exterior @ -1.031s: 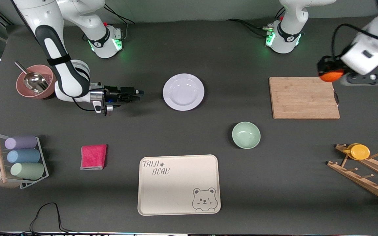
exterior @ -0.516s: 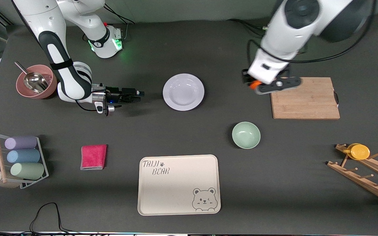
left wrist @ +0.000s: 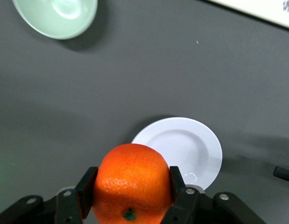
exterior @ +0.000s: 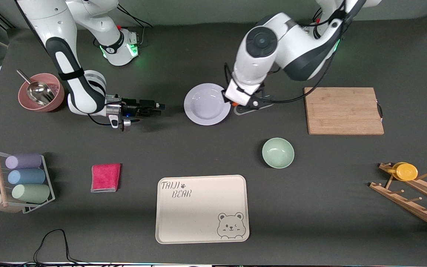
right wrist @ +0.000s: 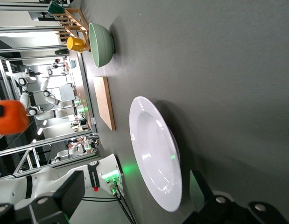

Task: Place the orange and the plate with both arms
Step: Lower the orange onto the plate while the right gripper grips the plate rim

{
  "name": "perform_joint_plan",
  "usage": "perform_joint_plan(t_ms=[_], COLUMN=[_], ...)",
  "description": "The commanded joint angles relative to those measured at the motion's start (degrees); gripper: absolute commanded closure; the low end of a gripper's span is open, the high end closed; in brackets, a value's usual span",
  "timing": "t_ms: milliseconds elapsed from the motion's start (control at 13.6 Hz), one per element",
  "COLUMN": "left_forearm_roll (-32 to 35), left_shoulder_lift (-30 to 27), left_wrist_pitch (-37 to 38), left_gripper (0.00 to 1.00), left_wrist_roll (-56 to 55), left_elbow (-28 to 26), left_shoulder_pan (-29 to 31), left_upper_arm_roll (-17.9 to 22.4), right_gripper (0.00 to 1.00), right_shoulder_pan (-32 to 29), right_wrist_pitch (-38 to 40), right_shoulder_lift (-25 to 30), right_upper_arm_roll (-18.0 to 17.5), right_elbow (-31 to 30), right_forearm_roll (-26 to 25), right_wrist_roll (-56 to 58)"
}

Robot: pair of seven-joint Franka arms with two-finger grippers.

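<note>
Since the earlier frame, the left gripper point(exterior: 240, 107) had carried the orange point(left wrist: 131, 182) from the cutting board point(exterior: 343, 110) toward the right arm's end, and now hung over the plate point(exterior: 204, 105) edge nearest the board, jaws clamped on the fruit. The right gripper point(exterior: 155, 108) waited low beside the plate toward the right arm's end, fingers spread wide, holding nothing. Released this close to the rim, the orange would probably roll off onto the table. A sideways grab by the right gripper could nudge the plate, or meet the left gripper overhead.
</note>
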State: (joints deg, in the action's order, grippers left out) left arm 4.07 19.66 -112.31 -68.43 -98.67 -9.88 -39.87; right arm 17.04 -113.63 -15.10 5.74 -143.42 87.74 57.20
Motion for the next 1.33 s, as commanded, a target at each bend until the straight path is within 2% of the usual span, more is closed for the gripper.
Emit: perform_joint_plan(t_ms=[0,147,368,516,810,1105,1178,1252], left_forearm_roll=[7.1,10.4,17.0,19.5,22.5,22.5,22.5,22.5], left_shoulder_lift=[5.8,10.3,15.7,18.2,20.9,21.8,21.9,21.9], left_wrist_pitch=[-3.7,-7.8,-13.4,-15.6,-18.5,-19.6,-19.9,-20.0], left_gripper=[1.00,1.00,1.00,1.00,1.00,1.00,1.00,0.62], left_wrist_roll=[-9.0,-12.5,-18.6,-20.1,-24.4,-24.5,-24.5,-24.6], left_elbow=[0.7,0.7,0.6,0.6,0.6,0.6,0.6,0.6], left_shoulder_pan=[-6.4,-9.3,-14.2,-15.3,-19.9,-21.2,-21.1,-21.1], left_upper_arm_roll=[0.5,0.8,2.8,3.3,6.3,7.3,7.3,7.3], right_gripper=[0.00,0.00,0.00,0.00,0.00,0.00,0.00,0.00], right_shoulder_pan=[2.3,2.6,4.6,4.8,6.1,10.7,11.2,11.2], right_wrist_pitch=[-0.7,-2.2,-2.9,-3.4,-3.4,-5.6,-5.7,-6.1], right_shoulder_lift=[-1.2,-1.3,-1.9,-3.2,-4.1,-5.6,-5.6,-5.6], right_upper_arm_roll=[0.3,0.2,0.2,0.2,0.1,0.1,0.1,0.1], right_elbow=[-0.2,-0.2,-0.3,-0.3,-0.3,-0.3,-0.3,-0.3], right_forearm_roll=[3.1,3.2,6.0,7.5,8.8,16.7,17.0,17.0], right_wrist_roll=[2.6,2.9,4.1,6.1,7.0,10.1,10.2,10.4])
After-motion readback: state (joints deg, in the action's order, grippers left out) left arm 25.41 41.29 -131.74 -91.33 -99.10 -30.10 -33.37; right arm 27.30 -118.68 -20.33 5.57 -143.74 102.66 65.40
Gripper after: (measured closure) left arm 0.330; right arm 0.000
